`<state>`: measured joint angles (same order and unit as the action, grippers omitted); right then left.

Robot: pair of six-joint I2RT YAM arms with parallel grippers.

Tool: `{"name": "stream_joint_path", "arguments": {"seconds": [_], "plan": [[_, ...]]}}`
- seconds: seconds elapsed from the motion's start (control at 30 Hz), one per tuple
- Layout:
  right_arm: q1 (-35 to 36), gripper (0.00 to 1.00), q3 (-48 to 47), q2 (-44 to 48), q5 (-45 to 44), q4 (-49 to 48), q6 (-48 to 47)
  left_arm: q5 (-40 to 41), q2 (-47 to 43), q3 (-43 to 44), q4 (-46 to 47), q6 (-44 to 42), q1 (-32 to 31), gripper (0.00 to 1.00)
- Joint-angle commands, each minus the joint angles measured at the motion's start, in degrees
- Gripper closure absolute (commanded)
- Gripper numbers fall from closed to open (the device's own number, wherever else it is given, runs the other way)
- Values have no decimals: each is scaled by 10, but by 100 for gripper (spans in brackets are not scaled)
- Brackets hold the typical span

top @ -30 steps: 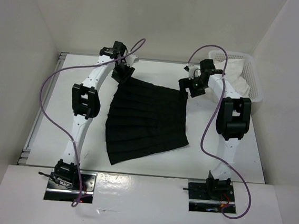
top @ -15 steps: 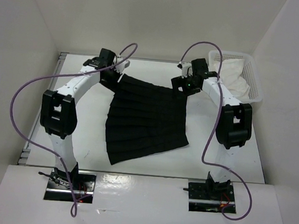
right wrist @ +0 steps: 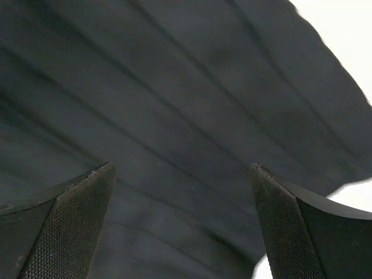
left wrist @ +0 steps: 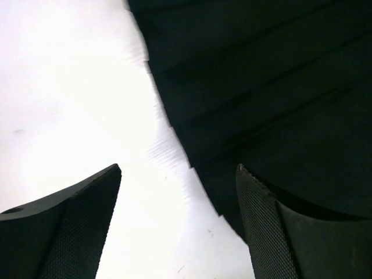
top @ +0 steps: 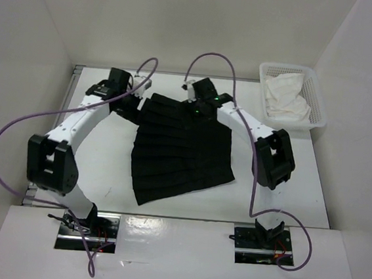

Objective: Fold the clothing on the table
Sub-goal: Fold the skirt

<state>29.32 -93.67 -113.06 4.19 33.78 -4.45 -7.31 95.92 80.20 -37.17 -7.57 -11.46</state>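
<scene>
Black pleated skirt (top: 181,152) is lying spread flat at mid-table (top: 288,176), narrow waist end toward the far wall, wide hem toward the arm bases.

Left gripper (top: 125,104) is raised just outside the skirt's far-left corner. In the left wrist view its fingers are standing released and wide apart, clasping nothing. The skirt's stepped side edge (left wrist: 279,87) is running down between them. The left finger (left wrist: 75,226) is sitting over bare table (left wrist: 70,87), while the right finger (left wrist: 290,232) is sitting over dark cloth. Cannot tell whether either tip is touching down.

Right gripper (top: 199,109) is hovering over the skirt's far edge, near the waist middle. In the right wrist view both fingers (right wrist: 58,232) are also spread wide, nothing pinched. Pleats (right wrist: 174,116) are filling nearly the whole gap beneath them, and white table is showing only at the right margin (right wrist: 349,46). Contact with the cloth cannot be judged.

White basket (top: 317,109) is sitting at the far-right corner, well apart from the skirt, holding crumpled white cloth (top: 286,96).
</scene>
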Motion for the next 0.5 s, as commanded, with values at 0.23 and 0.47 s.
{"name": "stream_joint_path", "arguments": {"seconds": [0.23,0.47], "plan": [[80,1,-109,-99,-124,20,154,-16,-143,-93,27,12,108,0],[75,1,-157,-147,-152,20,182,-54,-155,-125,45,6,153,0]]}}
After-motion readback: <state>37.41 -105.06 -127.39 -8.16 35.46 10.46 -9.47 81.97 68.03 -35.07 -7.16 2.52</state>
